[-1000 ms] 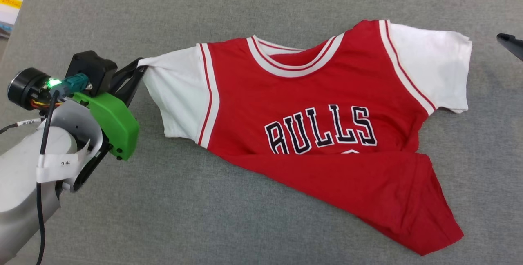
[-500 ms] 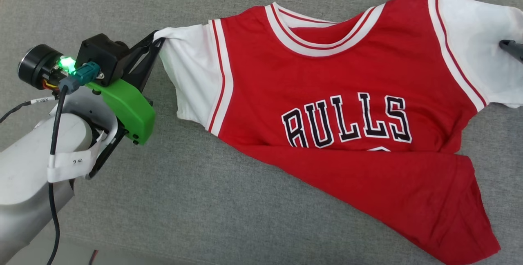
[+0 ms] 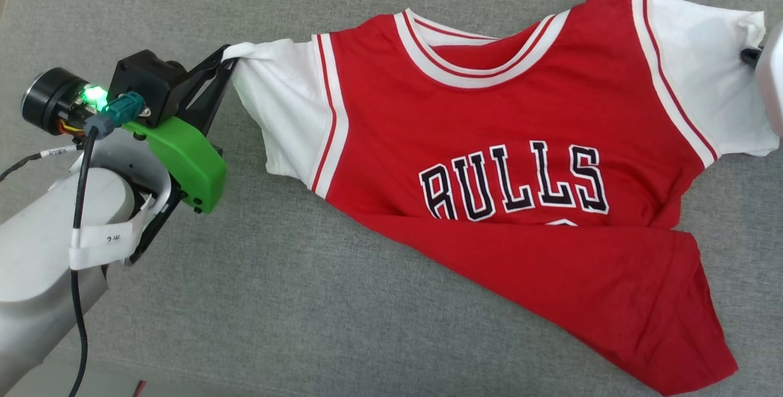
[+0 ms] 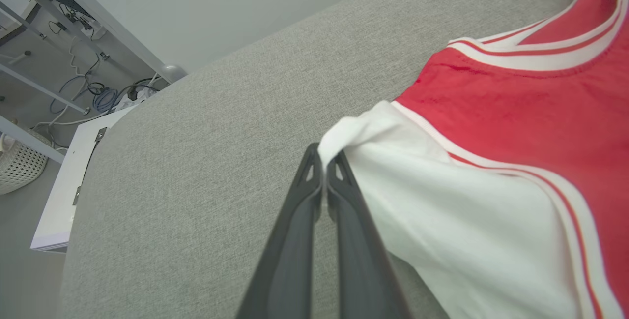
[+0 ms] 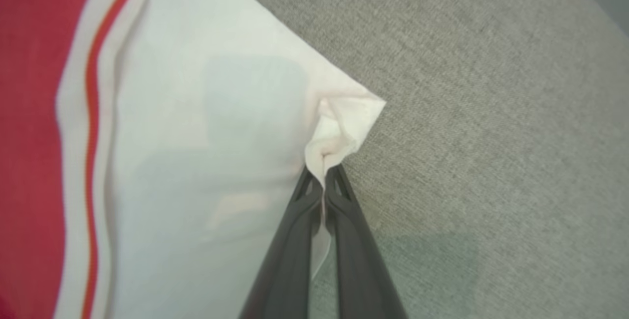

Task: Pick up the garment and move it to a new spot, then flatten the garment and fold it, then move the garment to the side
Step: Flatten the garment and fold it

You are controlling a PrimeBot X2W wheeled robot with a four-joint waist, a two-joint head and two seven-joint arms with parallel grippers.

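Note:
The garment (image 3: 508, 109), a red jersey with white sleeves and black lettering, lies front up on the grey fabric surface (image 3: 306, 299), its lower half folded up over the number. My left gripper (image 3: 227, 54) is shut on the outer edge of the white sleeve on the left, and that sleeve is pulled taut. In the left wrist view the fingers (image 4: 322, 161) pinch the garment's sleeve corner (image 4: 354, 127). My right gripper (image 5: 323, 174) is shut on the bunched corner of the other white sleeve (image 5: 339, 127). In the head view it sits at the right edge (image 3: 749, 55).
The grey surface's edge runs along the lower left of the head view. In the left wrist view, a white table with cables (image 4: 98, 98) and a white basket (image 4: 17, 161) stand on the floor beyond the surface.
The right gripper came onto the right sleeve's corner and shut on it. The head camera shifted, so the jersey sits higher and further right. The left gripper kept its grip.

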